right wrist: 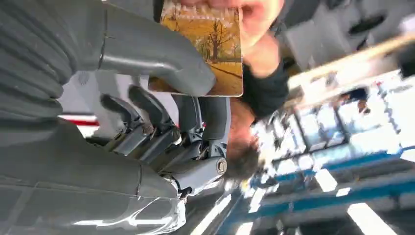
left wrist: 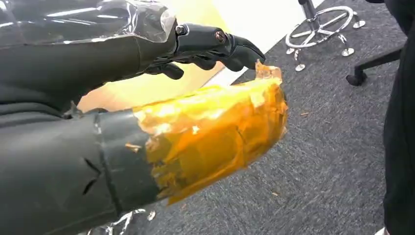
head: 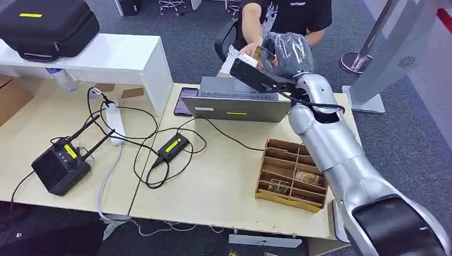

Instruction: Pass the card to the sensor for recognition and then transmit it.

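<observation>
black and boxy, the sensor unit [head: 59, 166] with its yellow label, too small to read, sits far left on the wooden table [head: 224, 186]. further right a cardboard divider tray [head: 292, 175] stocks more cards. the right hand [head: 285, 53] pinches the picture card [right wrist: 210, 44] under its thumb, raised toward a person's hand [head: 248, 49], likely the handover. the left hand [left wrist: 215, 46] hangs open, holding nothing.

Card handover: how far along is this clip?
Late stage. The right hand holds the card raised over the laptop toward the seated person, whose hand already touches it. In hand: the transfer itself, since the thumb still pins the card. Left: letting go. Whether the sensor step happened cannot be told from these views. The left hand holds nothing.
</observation>
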Controlling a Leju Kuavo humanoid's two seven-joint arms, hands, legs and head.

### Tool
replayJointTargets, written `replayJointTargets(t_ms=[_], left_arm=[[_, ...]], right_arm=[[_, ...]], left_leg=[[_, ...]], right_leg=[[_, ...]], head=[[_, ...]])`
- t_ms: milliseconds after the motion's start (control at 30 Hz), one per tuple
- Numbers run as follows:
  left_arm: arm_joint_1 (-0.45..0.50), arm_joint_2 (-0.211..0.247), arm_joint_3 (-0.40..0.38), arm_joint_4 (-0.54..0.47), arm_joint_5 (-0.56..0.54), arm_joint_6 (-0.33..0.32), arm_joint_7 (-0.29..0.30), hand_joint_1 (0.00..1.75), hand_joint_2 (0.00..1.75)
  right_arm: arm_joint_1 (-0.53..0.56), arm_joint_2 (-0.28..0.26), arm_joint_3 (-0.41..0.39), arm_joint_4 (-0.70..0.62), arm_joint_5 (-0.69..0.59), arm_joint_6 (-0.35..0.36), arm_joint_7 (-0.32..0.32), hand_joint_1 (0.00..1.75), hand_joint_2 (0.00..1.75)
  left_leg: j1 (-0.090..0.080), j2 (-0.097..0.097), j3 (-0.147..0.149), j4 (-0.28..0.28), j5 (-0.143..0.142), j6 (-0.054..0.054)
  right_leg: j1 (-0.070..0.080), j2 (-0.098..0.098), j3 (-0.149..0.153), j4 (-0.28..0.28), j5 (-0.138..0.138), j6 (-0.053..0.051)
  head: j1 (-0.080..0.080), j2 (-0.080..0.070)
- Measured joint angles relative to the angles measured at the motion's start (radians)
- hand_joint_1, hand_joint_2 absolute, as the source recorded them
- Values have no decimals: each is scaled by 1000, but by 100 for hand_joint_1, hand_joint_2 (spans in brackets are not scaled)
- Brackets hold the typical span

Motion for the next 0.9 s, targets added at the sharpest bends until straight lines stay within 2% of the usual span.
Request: replayJointTargets(t_ms=[167, 567, 667, 767, 900], left_arm=[[0, 0, 0, 0, 7, 0, 0, 0, 0], [0, 0, 0, 0, 8, 0, 0, 0, 0], [0, 0, 0, 0, 10, 0, 1, 0, 0], [0, 0, 0, 0, 13, 0, 6, 0, 0], [0, 1, 0, 0, 16, 0, 11, 0, 0]], right_arm=[[1, 16, 0, 37, -126, 75, -54, 0, 175], [1, 19, -3, 70, -133, 83, -60, 0, 175], [1, 19, -11, 78, -167, 86, -68, 0, 175], [9, 11, -44, 87, -267, 114, -109, 0, 175], [40, -22, -147, 99, -501, 183, -168, 0, 175]], left_leg=[[0, -1, 0, 0, 0, 0], [0, -1, 0, 0, 0, 0], [0, -1, 0, 0, 0, 0], [0, -1, 0, 0, 0, 0], [0, -2, -1, 1, 0, 0]], right_leg=[[0, -1, 0, 0, 0, 0], [0, -1, -1, 0, 0, 0], [0, -1, -1, 0, 0, 0], [0, -1, -1, 0, 0, 0], [0, -2, -1, -1, 0, 0]], head=[[0, 0], [0, 0], [0, 0], [0, 0], [0, 0]])
